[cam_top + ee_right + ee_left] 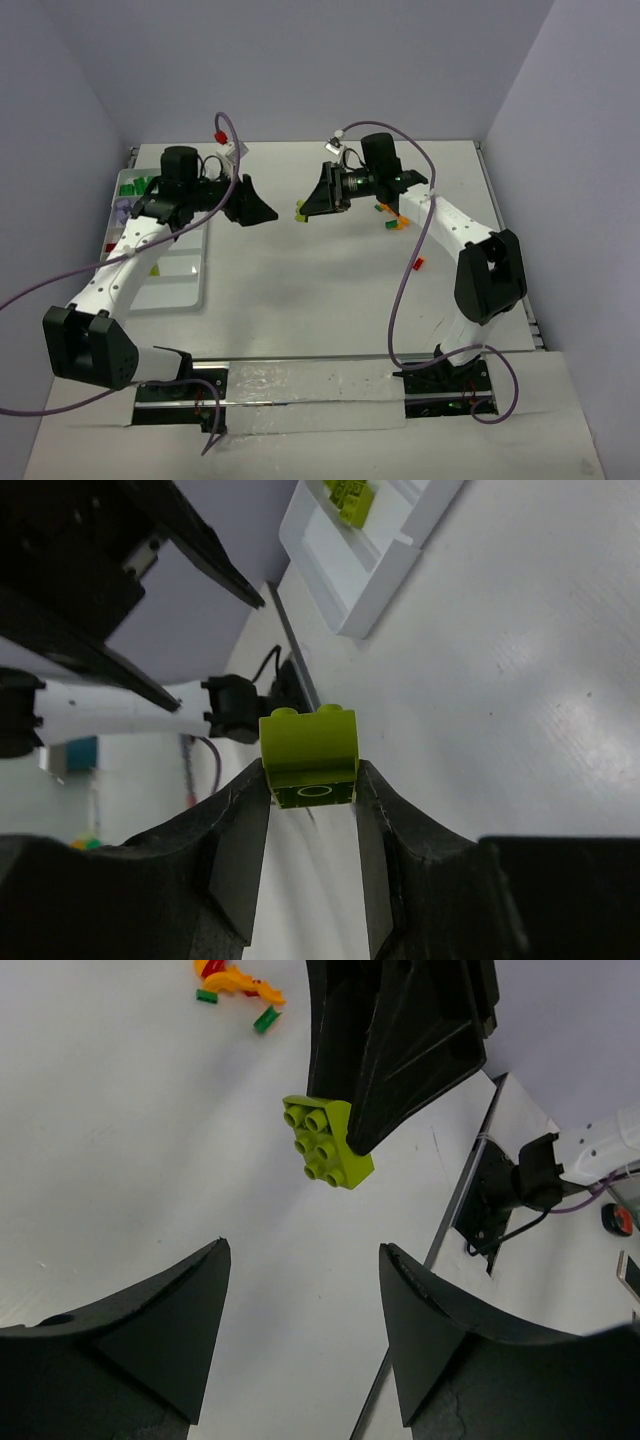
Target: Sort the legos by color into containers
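Observation:
My right gripper is shut on a lime green lego, holding it by its sides above the table's middle. In the left wrist view that same lego hangs from the right gripper's black fingers. My left gripper is open with nothing between its fingers, a short way left of the lego and pointing at it. The white container tray lies at the left and holds dark green, red and lime legos.
A small cluster of orange, red and green legos lies under the right arm, also seen from the left wrist. One red lego lies nearer the right base. The tray's corner shows a lime piece.

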Controlling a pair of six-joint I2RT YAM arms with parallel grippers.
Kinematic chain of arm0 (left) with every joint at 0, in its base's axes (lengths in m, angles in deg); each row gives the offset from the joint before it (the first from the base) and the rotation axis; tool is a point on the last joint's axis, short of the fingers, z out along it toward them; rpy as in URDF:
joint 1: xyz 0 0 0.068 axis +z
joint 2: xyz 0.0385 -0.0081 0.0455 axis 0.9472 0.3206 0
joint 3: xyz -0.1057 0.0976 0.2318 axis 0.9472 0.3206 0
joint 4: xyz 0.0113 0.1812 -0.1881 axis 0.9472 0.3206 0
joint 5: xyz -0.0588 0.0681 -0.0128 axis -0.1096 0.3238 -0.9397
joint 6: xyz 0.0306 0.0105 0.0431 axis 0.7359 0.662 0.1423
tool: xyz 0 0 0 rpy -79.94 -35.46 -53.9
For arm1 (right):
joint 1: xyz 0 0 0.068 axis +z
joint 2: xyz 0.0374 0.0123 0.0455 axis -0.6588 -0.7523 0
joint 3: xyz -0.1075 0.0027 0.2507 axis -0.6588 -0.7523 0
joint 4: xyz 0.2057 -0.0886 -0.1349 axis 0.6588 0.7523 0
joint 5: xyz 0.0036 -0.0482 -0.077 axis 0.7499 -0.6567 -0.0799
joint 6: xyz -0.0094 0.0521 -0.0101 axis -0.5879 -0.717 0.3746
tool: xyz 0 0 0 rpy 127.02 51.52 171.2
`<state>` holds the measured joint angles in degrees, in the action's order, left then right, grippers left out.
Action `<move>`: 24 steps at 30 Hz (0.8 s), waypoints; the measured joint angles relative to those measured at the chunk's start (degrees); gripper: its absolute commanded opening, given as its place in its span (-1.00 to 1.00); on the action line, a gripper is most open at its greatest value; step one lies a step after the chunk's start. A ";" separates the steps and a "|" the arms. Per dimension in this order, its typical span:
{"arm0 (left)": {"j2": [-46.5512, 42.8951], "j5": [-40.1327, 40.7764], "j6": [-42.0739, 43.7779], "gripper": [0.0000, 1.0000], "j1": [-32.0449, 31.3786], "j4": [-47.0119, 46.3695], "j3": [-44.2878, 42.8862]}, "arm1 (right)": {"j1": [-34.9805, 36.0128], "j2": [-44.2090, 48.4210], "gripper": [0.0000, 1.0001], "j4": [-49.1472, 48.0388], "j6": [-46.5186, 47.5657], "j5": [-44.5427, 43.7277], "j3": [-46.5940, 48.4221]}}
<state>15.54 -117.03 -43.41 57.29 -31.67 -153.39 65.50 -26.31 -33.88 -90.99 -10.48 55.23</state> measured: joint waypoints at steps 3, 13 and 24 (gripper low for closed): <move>0.03 5.35 -0.43 0.43 -4.17 -0.06 0.78 | 0.08 0.87 -1.00 -3.23 -7.00 -2.53 -2.75; 3.07 18.04 1.12 0.45 -12.53 0.21 -2.02 | 0.25 3.56 -1.00 -8.26 -19.56 -7.78 -4.39; 6.46 26.45 2.36 0.21 -15.95 1.06 -7.37 | 0.89 3.89 -1.00 -8.46 -20.81 -9.03 -4.43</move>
<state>21.99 -90.58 -41.05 41.34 -30.61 -160.77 66.39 -22.42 -42.33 -111.80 -19.50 50.80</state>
